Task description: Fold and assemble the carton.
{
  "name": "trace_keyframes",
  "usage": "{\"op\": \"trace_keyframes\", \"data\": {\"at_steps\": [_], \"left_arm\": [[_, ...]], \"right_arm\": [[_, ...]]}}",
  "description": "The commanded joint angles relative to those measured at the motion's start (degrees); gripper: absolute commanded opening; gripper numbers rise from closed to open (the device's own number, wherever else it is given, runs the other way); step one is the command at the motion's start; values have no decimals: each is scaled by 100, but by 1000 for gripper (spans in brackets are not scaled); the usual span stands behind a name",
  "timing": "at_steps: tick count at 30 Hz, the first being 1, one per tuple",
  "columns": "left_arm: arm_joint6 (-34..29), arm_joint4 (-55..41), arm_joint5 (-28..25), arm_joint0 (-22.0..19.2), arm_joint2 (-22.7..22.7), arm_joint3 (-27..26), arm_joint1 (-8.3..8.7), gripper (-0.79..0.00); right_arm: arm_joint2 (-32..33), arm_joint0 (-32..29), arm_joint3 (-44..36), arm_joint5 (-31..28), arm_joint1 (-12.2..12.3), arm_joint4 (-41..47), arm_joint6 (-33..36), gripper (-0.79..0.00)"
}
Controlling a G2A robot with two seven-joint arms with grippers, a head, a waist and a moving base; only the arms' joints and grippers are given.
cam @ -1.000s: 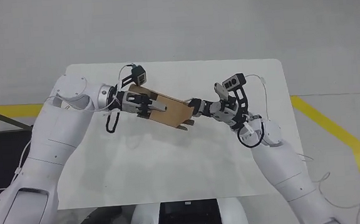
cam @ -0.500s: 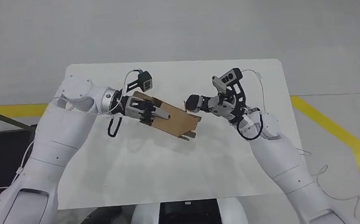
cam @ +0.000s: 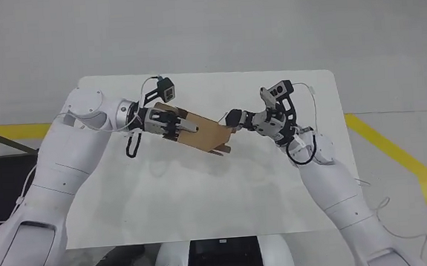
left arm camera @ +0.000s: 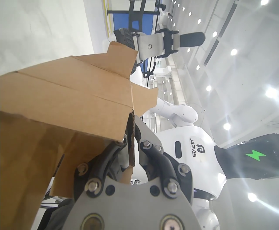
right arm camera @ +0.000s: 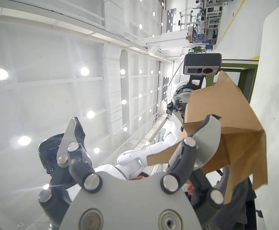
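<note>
Table (cam: 204,208): white top. It lies under both arms and is the place to rest the carton if it needs support.
Carton (cam: 202,131): brown corrugated board, part-opened and tilted. It hangs above the table between the two grippers, and its lowest corner is clear of the top. The panels are creased but not yet squared.
Left gripper (left arm camera: 131,130): clenched on the carton's side wall, with the board's edge pinched between its jaws. Judgement: this is the anchor, so it needs a firm, steady clamp near the crease to stop the body twisting during the fold.
Right gripper (right arm camera: 142,122): spread wide at the carton's far end and grasping nothing. One finger (right arm camera: 202,139) lies against the board there, and the other stands well apart in open air.
End flap (left arm camera: 121,58): stands out from the far end, not yet turned in. The right gripper's dark pad touches it at its outer corner.
Step in hand, as a judgement: pushing that end flap inward.
- Press with the flat of the finger close to the score line, not at the tip of the flap, so the board bends on its crease rather than buckling.
- Push square to the flap and slowly.
- The risk is the carton pivoting in the left clamp or the neighbouring flap catching.
</note>
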Motion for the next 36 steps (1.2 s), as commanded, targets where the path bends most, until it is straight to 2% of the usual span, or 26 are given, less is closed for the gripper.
{"op": "trace_keyframes", "data": {"at_steps": [1, 21, 32, 36], "left_arm": [[79, -33, -1, -6, -34, 53, -2, -785], [639, -151, -35, -53, -52, 291, -89, -785], [627, -181, -44, -74, -62, 312, -123, -785], [553, -226, -14, -91, -121, 392, -118, -785]], "right_arm": [[42, -49, -47, 21, 8, -8, 0, 0], [-487, -326, -526, 432, -71, -224, 322, 0], [-785, -91, -272, 276, -196, -167, 259, 0], [-670, -148, -265, 228, -170, -259, 308, 0]]}}
